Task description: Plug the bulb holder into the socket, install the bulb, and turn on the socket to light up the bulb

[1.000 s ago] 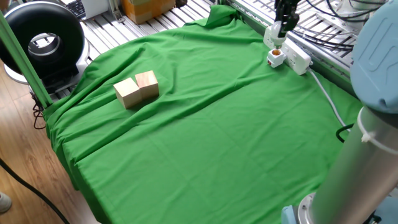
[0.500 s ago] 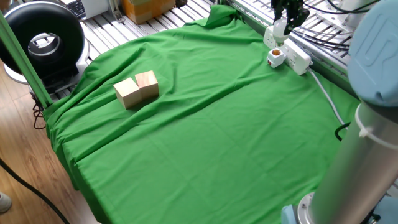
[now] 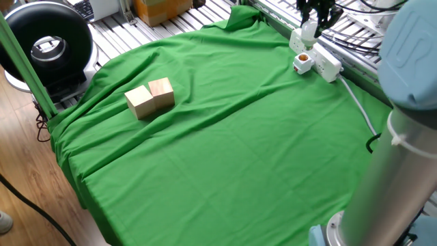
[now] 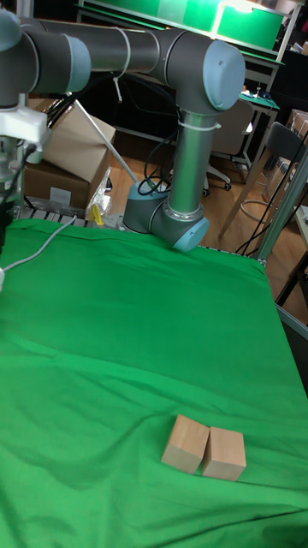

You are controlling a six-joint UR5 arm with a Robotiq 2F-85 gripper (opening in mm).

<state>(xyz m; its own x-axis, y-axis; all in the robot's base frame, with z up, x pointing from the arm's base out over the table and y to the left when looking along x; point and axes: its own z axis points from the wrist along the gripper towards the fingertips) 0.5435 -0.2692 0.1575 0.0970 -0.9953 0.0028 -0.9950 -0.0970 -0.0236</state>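
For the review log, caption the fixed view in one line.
Gripper holds the bulb above the bulb holder plugged into the socket.

A: Where's everything sitting?

B: Socket (image 3: 319,58) lies at the far right edge of the cloth-covered table (image 3: 225,150), bulb holder (image 3: 302,63) plugged into its middle. Gripper (image 3: 315,17) hangs above the strip with the bulb (image 3: 308,31) under its fingers, behind the holder.

A: And the blocks?

B: Two wooden blocks (image 3: 150,98) touching side by side, well apart on the left (cable (image 3: 358,102) trails off the socket's right end toward the arm base (image 4: 167,218)).
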